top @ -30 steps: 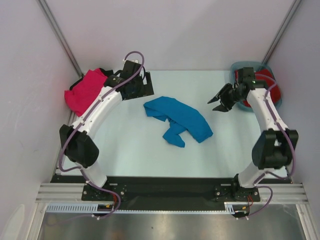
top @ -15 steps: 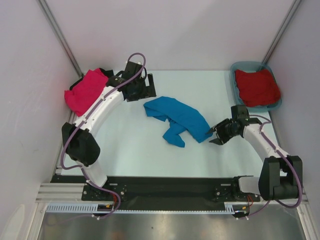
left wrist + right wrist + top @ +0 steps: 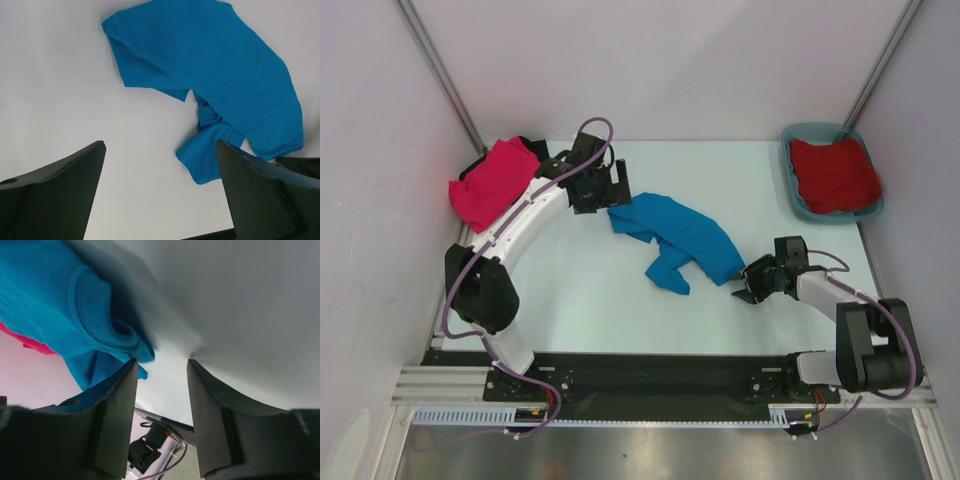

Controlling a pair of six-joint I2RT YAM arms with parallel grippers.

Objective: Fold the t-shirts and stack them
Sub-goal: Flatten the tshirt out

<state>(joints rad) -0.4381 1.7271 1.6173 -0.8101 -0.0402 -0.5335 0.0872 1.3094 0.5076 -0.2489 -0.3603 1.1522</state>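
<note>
**Crumpled blue shirt lies mid-desk between two empty jaws**

The bright blue cloth t-shirt [image 3: 678, 237] lies bunched in the middle of the pale desk [image 3: 580, 290], so crumpled that neck and hem cannot be told apart. Its long axis runs from far-left to near-right, with a fold trailing toward the near edge. In the top view its far-left tip is covered by the left jaws, which hang above it spread wide, holding nothing. The right jaws sit low just beside the near-right end, partly open with only desk between them; whether a finger brushes the cloth is unclear. At the far-left corner a hot pink t-shirt [image 3: 492, 182] hides most of a black one [image 3: 528, 145]. A dark red t-shirt [image 3: 833, 176] fills the teal plastic tub [image 3: 820, 128] at far right.
</note>
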